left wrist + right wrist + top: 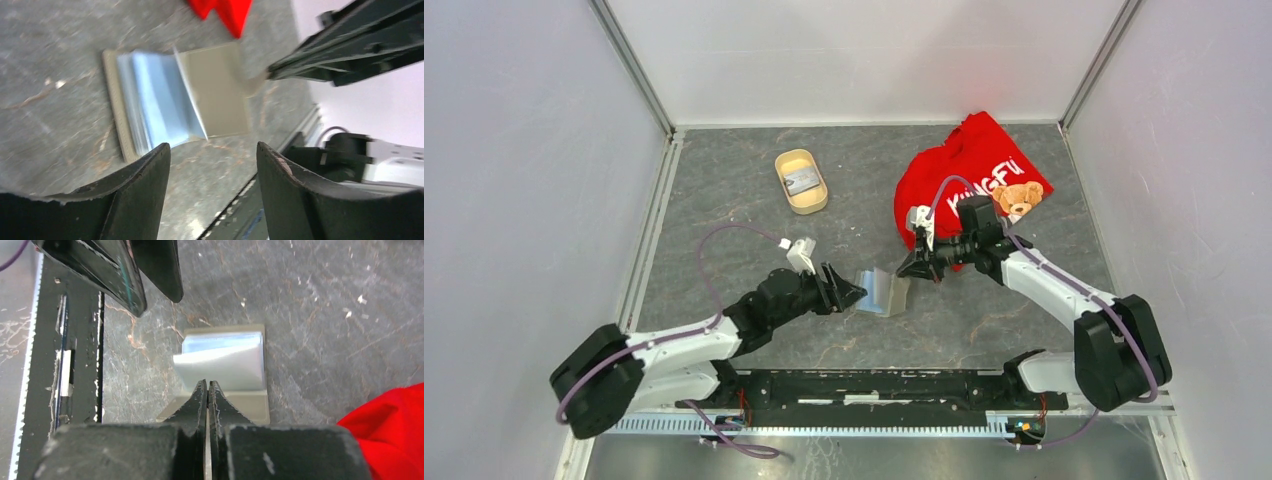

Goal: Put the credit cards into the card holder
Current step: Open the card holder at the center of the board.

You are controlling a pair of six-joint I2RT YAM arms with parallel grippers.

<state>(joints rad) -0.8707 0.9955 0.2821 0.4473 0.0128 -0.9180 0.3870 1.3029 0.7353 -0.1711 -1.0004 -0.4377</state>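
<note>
The grey card holder (882, 292) lies open at the table's middle, its pale shiny pockets (160, 102) fanned up and its right flap (250, 407) raised. My left gripper (856, 293) is open just left of it, with bare table between the fingers (212, 147). My right gripper (911, 268) is shut, and its tips (207, 384) pinch the edge of the raised flap between them. In the left wrist view the right gripper's tip (270, 75) meets the flap's far corner. The credit cards (801, 180) lie in the beige oval tray.
The beige oval tray (786, 160) sits at the back, left of centre. A red shirt (969, 175) with a bear print is bunched at the back right, right behind my right arm. The arms' black base rail (874, 385) runs along the near edge.
</note>
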